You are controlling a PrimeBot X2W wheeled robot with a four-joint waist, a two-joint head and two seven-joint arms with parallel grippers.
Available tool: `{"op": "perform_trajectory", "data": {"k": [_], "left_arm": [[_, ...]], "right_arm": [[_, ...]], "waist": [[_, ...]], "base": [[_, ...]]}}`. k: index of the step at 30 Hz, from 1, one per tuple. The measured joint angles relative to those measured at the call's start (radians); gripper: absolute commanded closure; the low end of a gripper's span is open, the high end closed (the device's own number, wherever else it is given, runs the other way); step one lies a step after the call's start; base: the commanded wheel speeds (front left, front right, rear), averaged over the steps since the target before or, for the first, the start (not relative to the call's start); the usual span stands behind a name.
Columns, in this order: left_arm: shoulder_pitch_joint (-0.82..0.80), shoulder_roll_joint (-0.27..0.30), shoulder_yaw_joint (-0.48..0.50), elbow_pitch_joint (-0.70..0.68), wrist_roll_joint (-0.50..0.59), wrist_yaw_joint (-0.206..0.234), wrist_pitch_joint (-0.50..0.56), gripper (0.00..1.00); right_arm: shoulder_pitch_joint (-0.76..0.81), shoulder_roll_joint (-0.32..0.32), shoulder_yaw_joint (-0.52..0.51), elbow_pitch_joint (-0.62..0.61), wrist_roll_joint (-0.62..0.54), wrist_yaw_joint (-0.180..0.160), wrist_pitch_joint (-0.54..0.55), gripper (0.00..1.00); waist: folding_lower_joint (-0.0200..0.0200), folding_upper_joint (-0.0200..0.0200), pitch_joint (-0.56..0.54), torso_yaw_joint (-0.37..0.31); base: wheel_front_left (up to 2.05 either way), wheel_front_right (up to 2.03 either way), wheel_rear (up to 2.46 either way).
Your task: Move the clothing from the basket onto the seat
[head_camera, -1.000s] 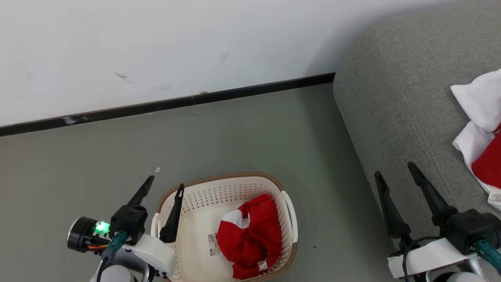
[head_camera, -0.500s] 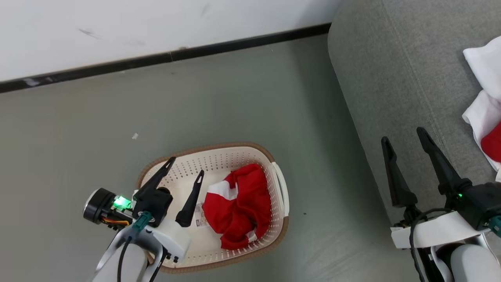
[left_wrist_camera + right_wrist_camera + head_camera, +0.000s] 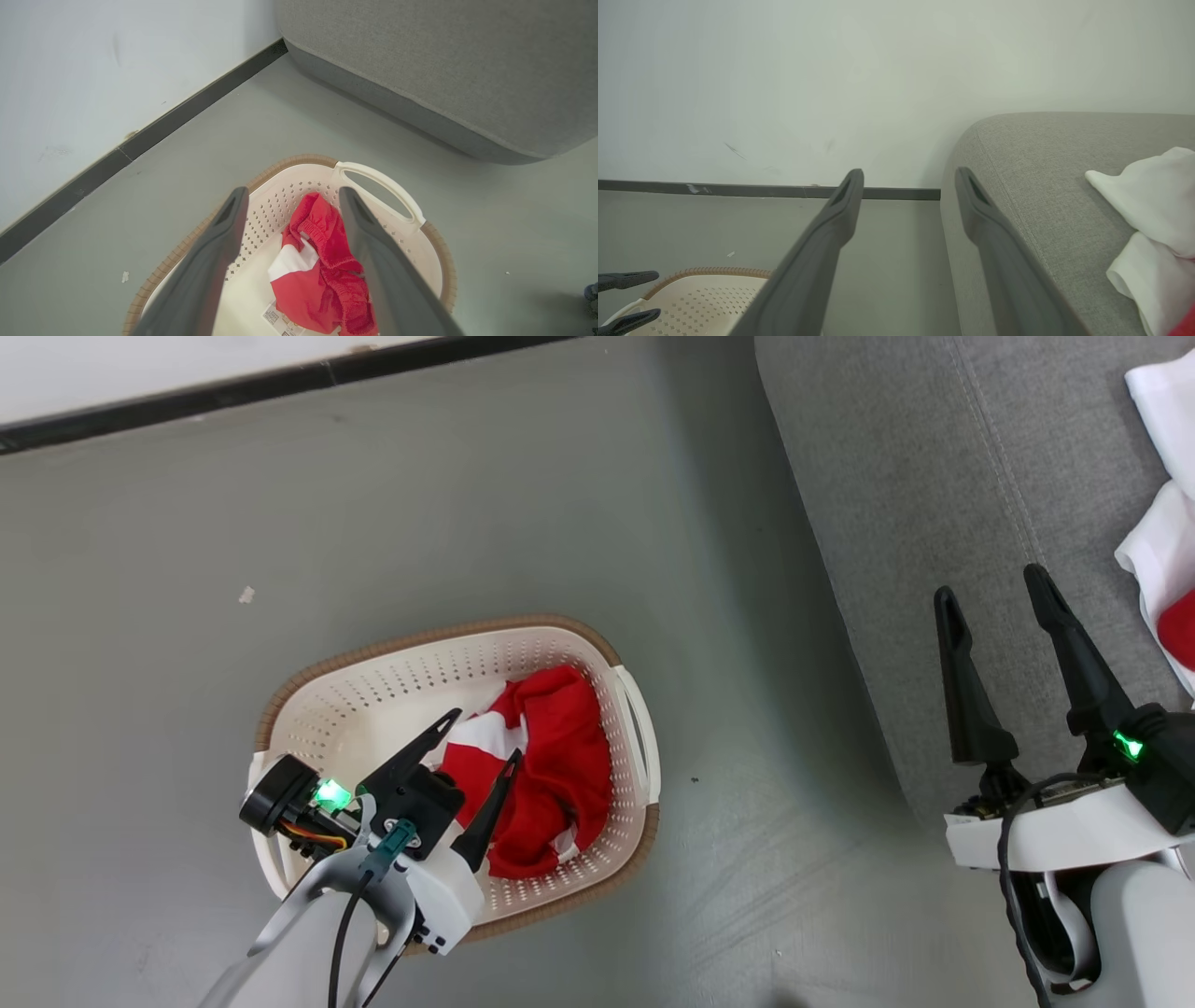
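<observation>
Nearest the head camera, the left end effector (image 3: 486, 734) hangs over the cream basket (image 3: 373, 649). Its two dark fingers are spread apart and hold nothing. Their tips sit over the red clothing (image 3: 560, 747); contact cannot be told. That crumpled piece, with a white panel, lies inside the basket toward its right side. At lower right, the right end effector (image 3: 989, 580) is released and empty, poised over the edge of the grey seat (image 3: 896, 476). Farther right on the seat lies a white and red garment (image 3: 1158, 551). The basket stands on the grey floor (image 3: 467, 504). Beyond, a dark baseboard (image 3: 280, 378) runs under a white wall (image 3: 93, 364).
</observation>
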Motion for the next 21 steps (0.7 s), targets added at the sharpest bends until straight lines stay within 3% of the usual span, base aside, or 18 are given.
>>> {"op": "perform_trajectory", "data": {"k": [21], "left_arm": [[-0.112, 0.006, -0.042, 0.198, 0.052, -0.035, 0.033, 0.00]], "right_arm": [[-0.112, 0.000, 0.027, 0.012, 0.053, 0.000, -0.010, 0.00]], "waist": [[0.0000, 0.0000, 0.160, -0.095]], "base": [[0.00, 0.00, 0.00]]}}
